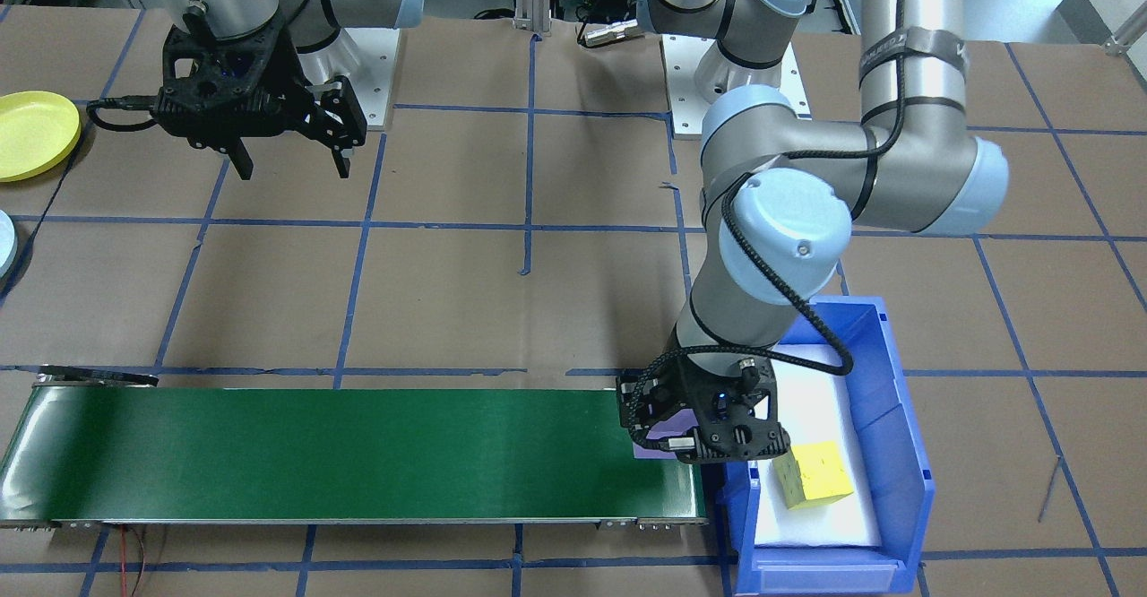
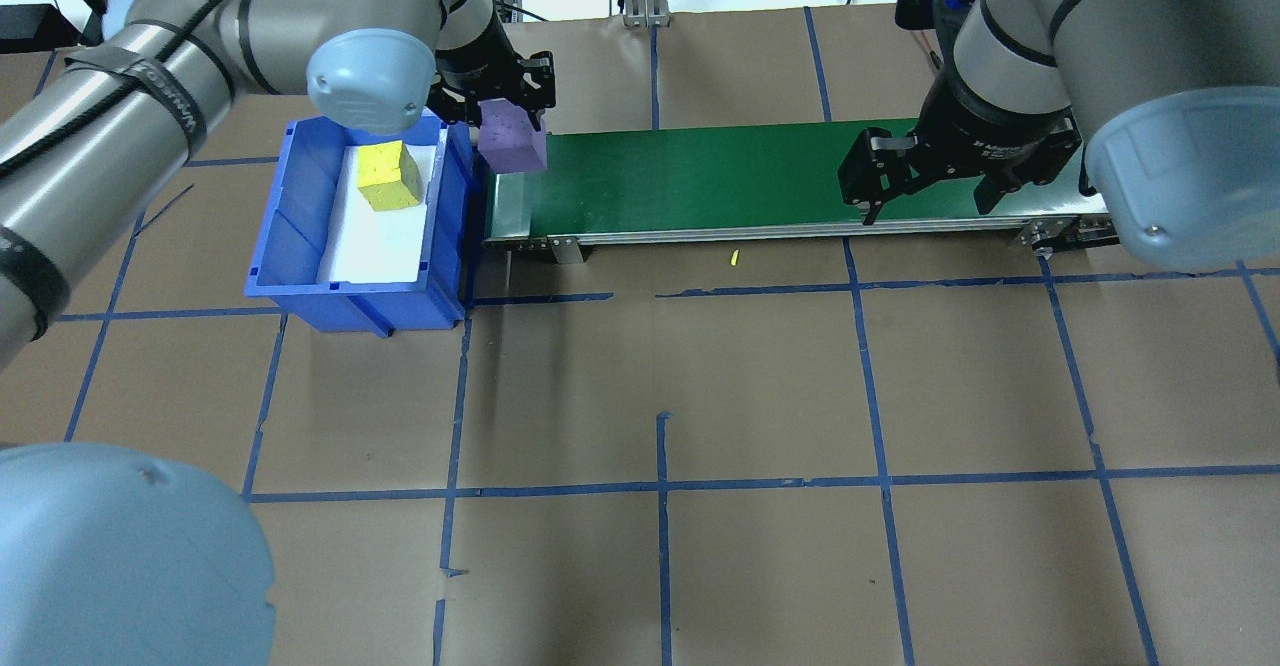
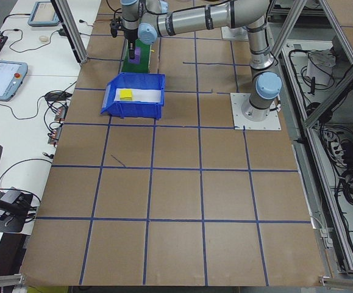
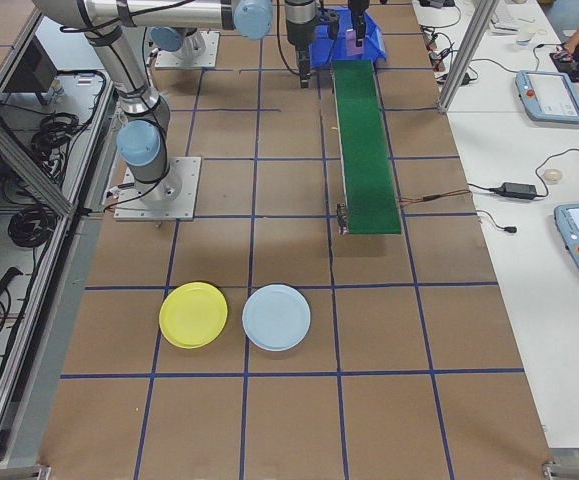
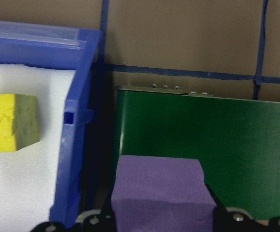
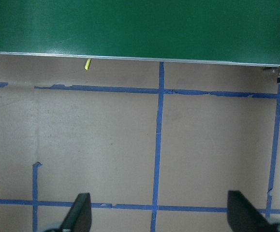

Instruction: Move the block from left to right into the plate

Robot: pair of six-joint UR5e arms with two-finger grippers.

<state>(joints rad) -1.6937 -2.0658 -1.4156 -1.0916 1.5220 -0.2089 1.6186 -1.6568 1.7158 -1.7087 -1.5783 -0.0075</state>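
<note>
The left gripper [image 2: 510,96] is closed on a purple block [image 2: 512,141], which it holds above the end of the green conveyor belt [image 2: 700,171] nearest the blue bin [image 2: 300,246]; from the left wrist camera the purple block [image 5: 161,195] fills the space between the fingers, with the belt [image 5: 202,159] below and the bin wall [image 5: 77,135] just beside it. In the front-facing view only a strip of the block [image 1: 659,431] shows under the left gripper [image 1: 708,440], right at the belt's end. A yellow block [image 2: 388,174] sits inside the bin on white foam padding [image 2: 375,241], near the end of the bin farther from the robot. The right gripper [image 2: 925,201] hangs over bare table on the robot's side of the belt toward its other end, jaws spread wide and holding nothing; its wrist camera shows both fingers [image 6: 79,215] apart over brown table paper crossed with blue tape lines [image 6: 156,145], and a small yellow scrap [image 6: 87,64] lying just off the belt's edge. Well apart from the belt, on the robot's right side of the table, a yellow plate [image 4: 193,314] and a light blue plate [image 4: 276,317] lie just beside each other.
</note>
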